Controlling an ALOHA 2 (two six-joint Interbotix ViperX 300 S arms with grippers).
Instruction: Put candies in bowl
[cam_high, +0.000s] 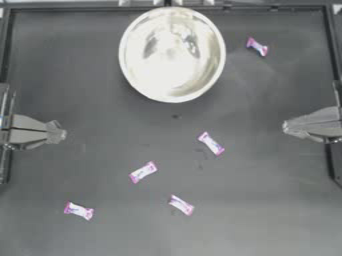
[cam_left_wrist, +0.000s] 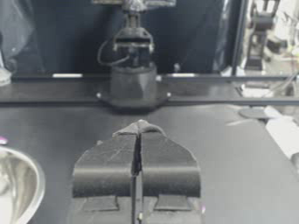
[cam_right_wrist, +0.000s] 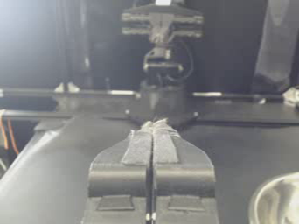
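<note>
- Bowl (cam_high: 172, 55) empty; nothing done yet.
- Five candies (cam_high: 211, 143) loose on table (cam_high: 280, 200).
- Left gripper (cam_high: 59, 133), right gripper (cam_high: 287, 127) parked at the sides, jaws clenched, empty.

A dark desk (cam_high: 267, 200) carries a shiny bowl (cam_high: 172, 54) at its far middle, one candy (cam_high: 257, 47) beside it and four candies (cam_high: 211, 143) scattered nearer.
</note>
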